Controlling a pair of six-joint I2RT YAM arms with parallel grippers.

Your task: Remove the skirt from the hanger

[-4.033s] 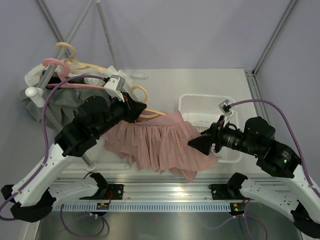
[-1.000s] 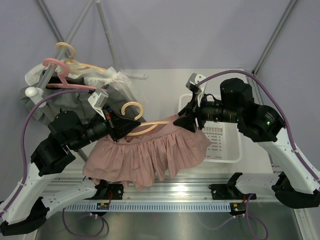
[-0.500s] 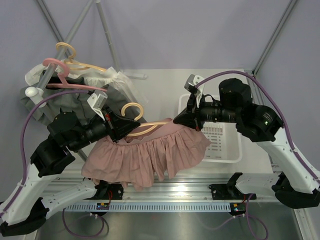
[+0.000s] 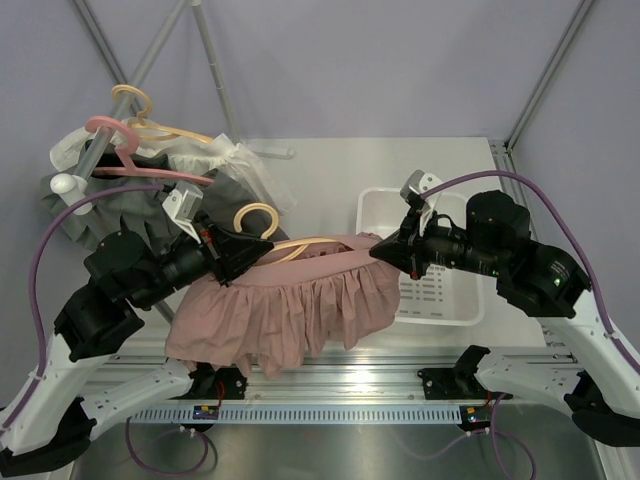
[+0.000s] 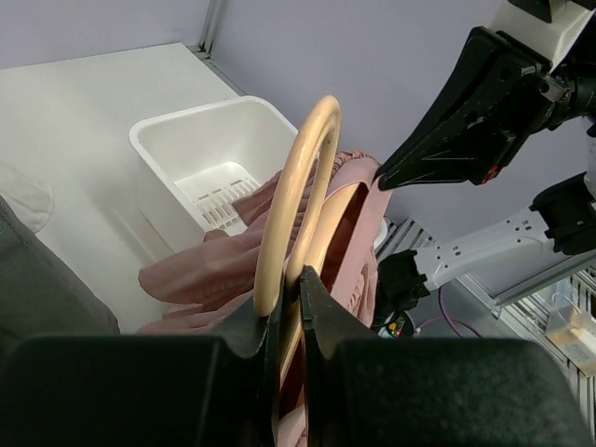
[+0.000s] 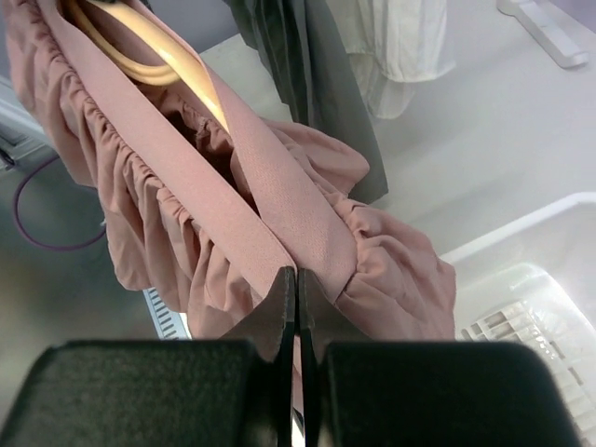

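Observation:
A pink pleated skirt [image 4: 290, 310] hangs from a pale wooden hanger [image 4: 262, 218] held above the table's near edge. My left gripper [image 4: 232, 255] is shut on the hanger at the base of its hook [image 5: 293, 200]. My right gripper [image 4: 385, 250] is shut on the right end of the skirt's waistband [image 6: 279, 219], which is pulled taut away from the hanger arm [image 6: 172, 65]. The skirt's folds [image 6: 391, 279] bunch beside the right fingers. The pink skirt [image 5: 233, 261] drapes below the hook in the left wrist view.
A white plastic basket [image 4: 440, 300] sits on the table under my right arm. At the back left a rack [image 4: 75, 180] holds a pink hanger [image 4: 115, 135], another wooden hanger [image 4: 140, 105], and grey and white clothes [image 4: 210, 165].
My right gripper has shut on the waistband and pulled it right and toward the near edge. The hanger's right arm now shows bare above the skirt. The left gripper has kept its grip.

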